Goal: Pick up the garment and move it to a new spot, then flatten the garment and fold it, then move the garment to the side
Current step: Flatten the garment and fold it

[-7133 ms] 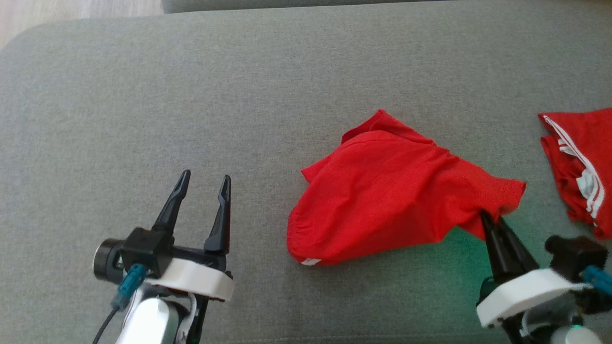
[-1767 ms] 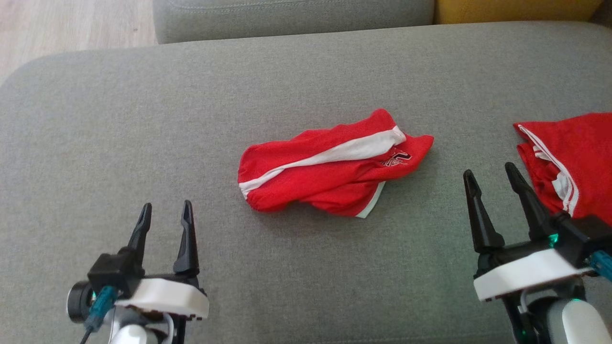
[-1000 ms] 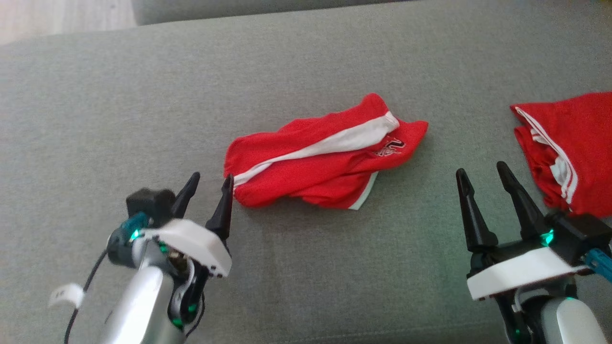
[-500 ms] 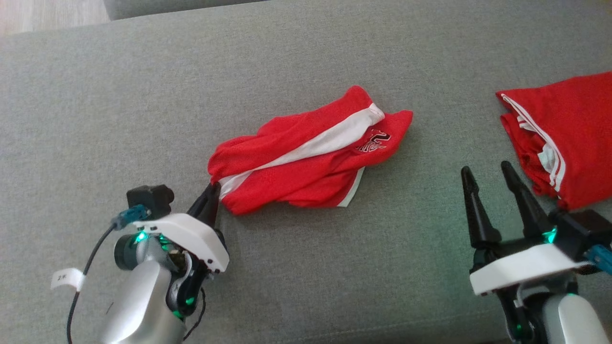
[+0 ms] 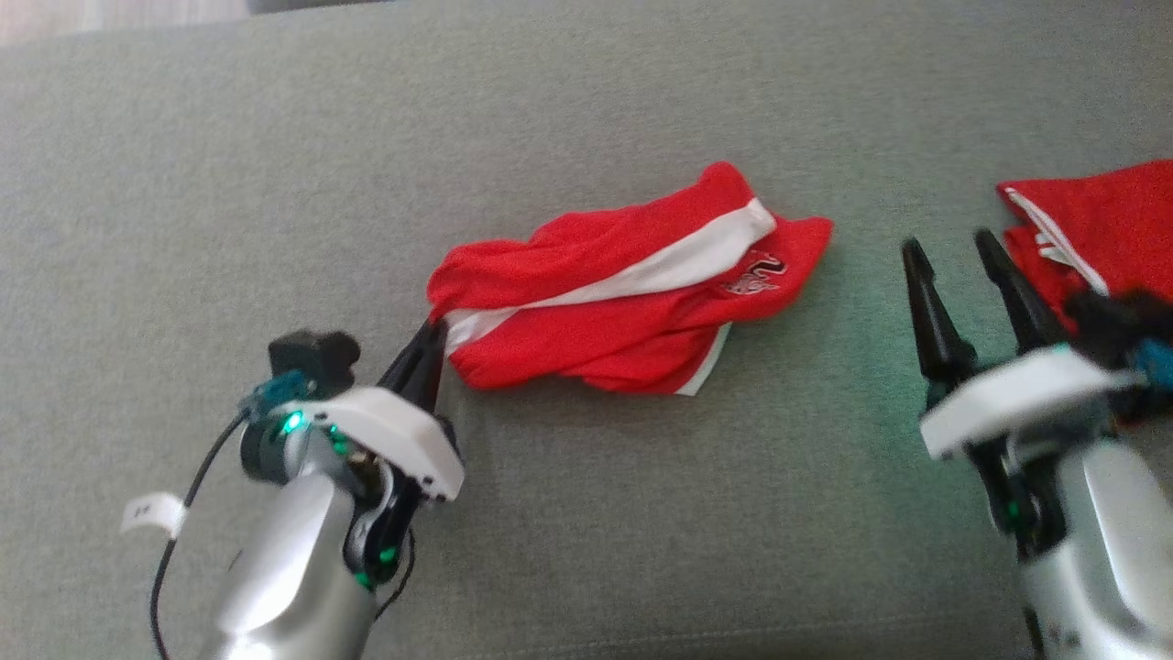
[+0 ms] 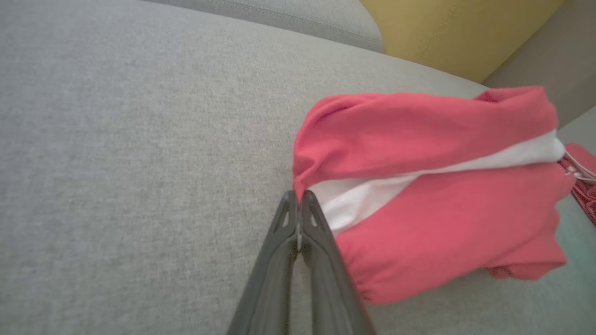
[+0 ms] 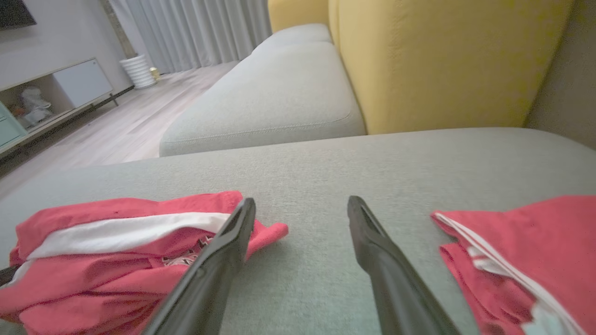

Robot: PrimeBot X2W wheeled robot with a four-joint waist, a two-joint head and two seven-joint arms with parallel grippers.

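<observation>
Red garment edge pinched by left end effector; right end effector spread, empty.

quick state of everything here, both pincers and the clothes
left pincer, shut on the left end of the striped garment
right pincer, open, holding nothing
striped garment, bunched up, not flattened, lying on the cushion
second red garment, folded, lying at the cushion's right, not gripped
</observation>
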